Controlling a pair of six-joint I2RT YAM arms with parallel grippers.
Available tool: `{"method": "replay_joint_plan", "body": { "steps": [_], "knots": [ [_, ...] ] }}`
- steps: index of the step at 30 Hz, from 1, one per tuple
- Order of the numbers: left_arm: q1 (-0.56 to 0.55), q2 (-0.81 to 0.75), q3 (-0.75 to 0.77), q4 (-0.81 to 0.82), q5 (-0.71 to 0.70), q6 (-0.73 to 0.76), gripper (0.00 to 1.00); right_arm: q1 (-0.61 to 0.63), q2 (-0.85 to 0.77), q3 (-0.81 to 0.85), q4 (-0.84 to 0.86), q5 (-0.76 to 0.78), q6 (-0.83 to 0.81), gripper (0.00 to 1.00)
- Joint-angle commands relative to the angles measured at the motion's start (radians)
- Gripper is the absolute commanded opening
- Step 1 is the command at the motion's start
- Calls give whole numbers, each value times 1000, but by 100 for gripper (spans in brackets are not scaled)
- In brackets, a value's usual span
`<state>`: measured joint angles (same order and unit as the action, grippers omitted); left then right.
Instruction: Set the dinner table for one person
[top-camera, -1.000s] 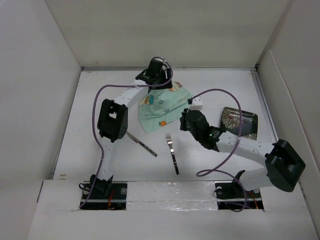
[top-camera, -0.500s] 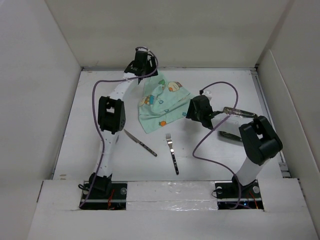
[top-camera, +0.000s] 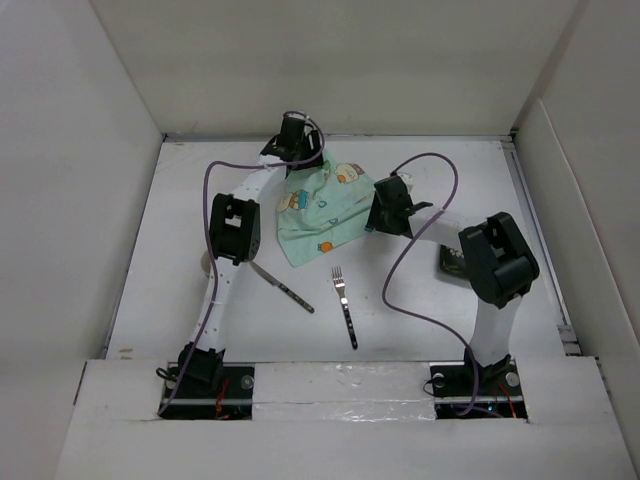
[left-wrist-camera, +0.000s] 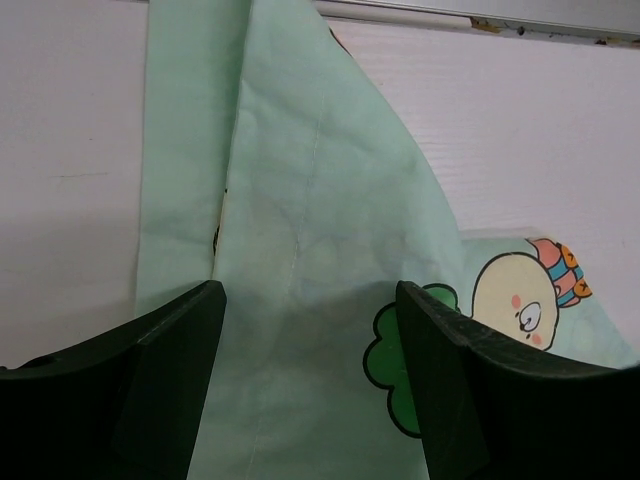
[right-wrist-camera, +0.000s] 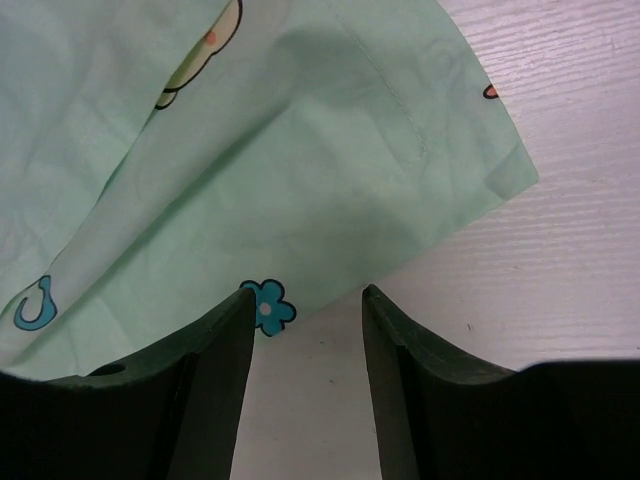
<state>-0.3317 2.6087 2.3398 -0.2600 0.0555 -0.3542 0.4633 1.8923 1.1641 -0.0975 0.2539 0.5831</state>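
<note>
The dinner table (top-camera: 170, 230), rigid and fixed, lies flat beneath both pincers. The cloth (top-camera: 325, 205) on it looks light and limp, best pinched at a hem. The left pincer (left-wrist-camera: 305, 300) gapes astride a fold; the right pincer (right-wrist-camera: 307, 300) gapes too, the hem just ahead.

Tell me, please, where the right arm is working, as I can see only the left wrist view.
Observer: The right gripper sits at the right side of the mint-green cloth, jaws open over its edge.
Operator: Thank you. Is any cutlery out?
Observer: Yes, a fork and a knife lie on the dinner table, nearer the arm bases than the cloth and apart from it.
</note>
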Motion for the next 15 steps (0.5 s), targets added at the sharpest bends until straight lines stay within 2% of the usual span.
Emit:
{"method": "replay_joint_plan", "body": {
  "steps": [1, 2, 5, 6, 8, 9, 10, 11, 13, 15],
  "knots": [
    [5, 17, 24, 51, 29, -14, 66, 0, 36, 55, -99, -16, 21, 51],
    [5, 20, 23, 54, 35, -17, 66, 0, 53, 62, -110, -19, 26, 51],
    [5, 14, -2, 88, 53, -26, 47, 9, 83, 77, -140, -12, 26, 47],
    [5, 8, -13, 97, 58, -28, 38, 9, 90, 81, -143, -15, 26, 45],
    [5, -10, -34, 120, 55, -31, 27, 9, 90, 89, -145, -24, 26, 32],
    [5, -18, -37, 117, 50, -31, 17, -1, 82, 86, -136, -18, 29, 26],
    [5, -27, -48, 119, 47, -23, 14, -11, 76, 83, -122, -9, 29, 12],
    [5, -51, -54, 120, 43, -17, 10, -11, 71, 91, -120, -5, 30, 7],
    [5, -84, -79, 126, 23, -5, 0, -22, 51, 89, -96, 10, 35, 0],
    [5, -142, -99, 128, -5, 14, 0, -31, 36, 83, -49, 13, 18, 0]
  ]
}}
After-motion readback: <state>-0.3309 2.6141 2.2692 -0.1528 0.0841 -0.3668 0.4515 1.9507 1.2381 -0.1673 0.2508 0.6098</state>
